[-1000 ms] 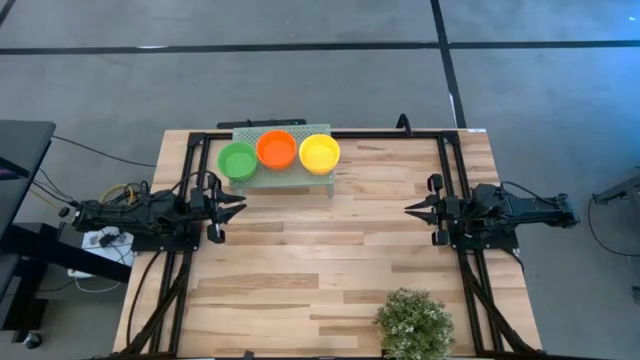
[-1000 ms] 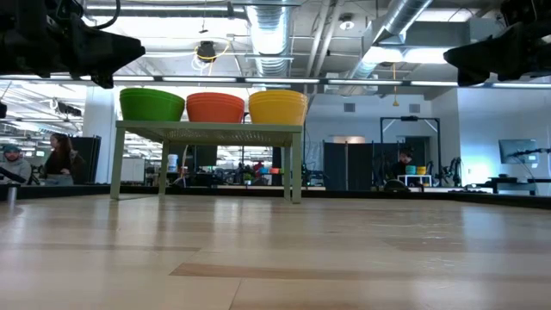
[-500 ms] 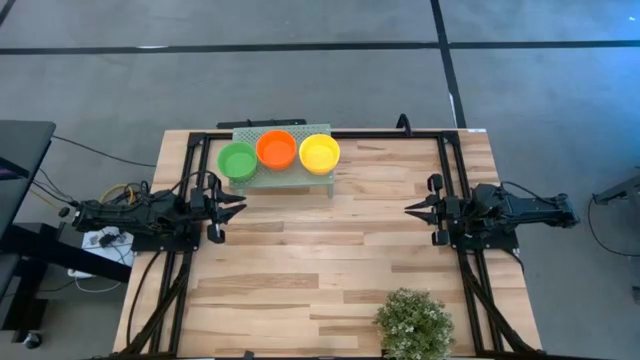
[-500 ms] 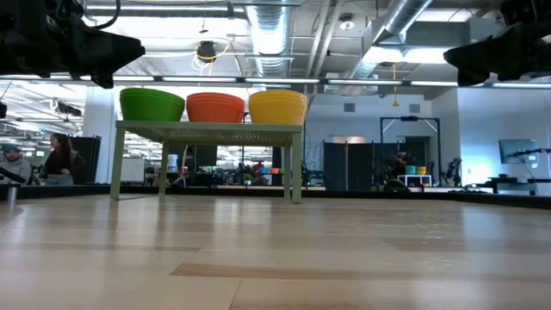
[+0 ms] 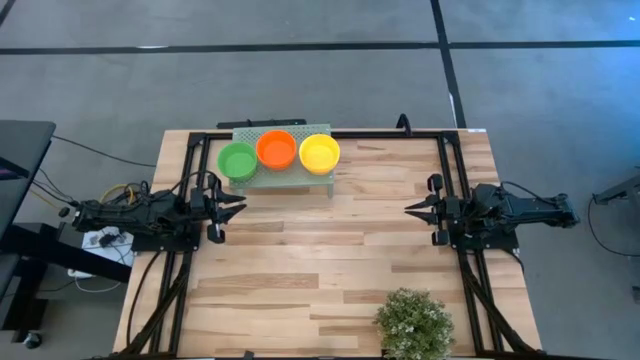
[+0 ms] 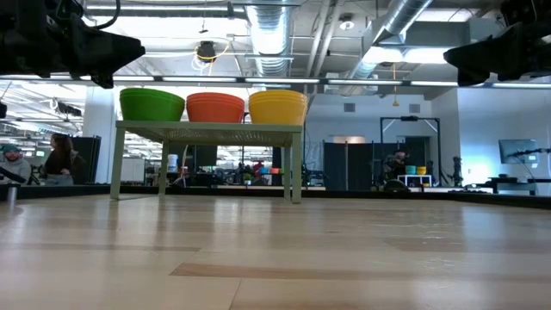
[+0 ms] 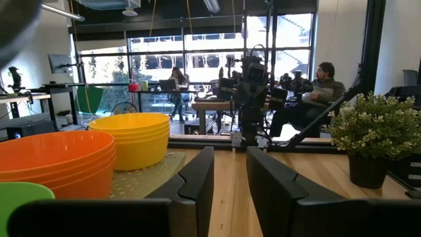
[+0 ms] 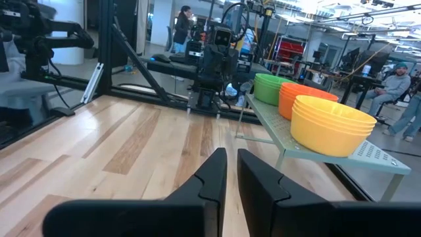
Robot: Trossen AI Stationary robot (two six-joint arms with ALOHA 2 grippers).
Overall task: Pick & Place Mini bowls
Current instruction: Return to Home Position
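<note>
The mini bowls sit in three stacks on a pale green perforated stand (image 5: 300,177) at the far edge of the desk (image 5: 330,260), somewhat toward the left arm's side. From above, the green stack (image 5: 238,160) lies nearest the left arm, the orange stack (image 5: 277,149) is in the middle and the yellow stack (image 5: 319,153) is on the right. The stacks stand side by side, touching or nearly so. In the wrist views the orange and yellow stacks show several nested rims each. No bowl lies on the desk top itself.

The left tool (image 5: 234,210) hangs over the left side of the desk, just in front of the stand and pointing toward the middle. Its fingers are parted by a narrow gap and grip nothing.

The right tool (image 5: 412,211) hangs over the right side of the desk, well apart from the stand and facing the left one. Its fingers are drawn almost together with only a thin slit between them, and it is empty.

A bushy potted plant (image 5: 414,322) stands at the near edge of the desk, on the right arm's side
</note>
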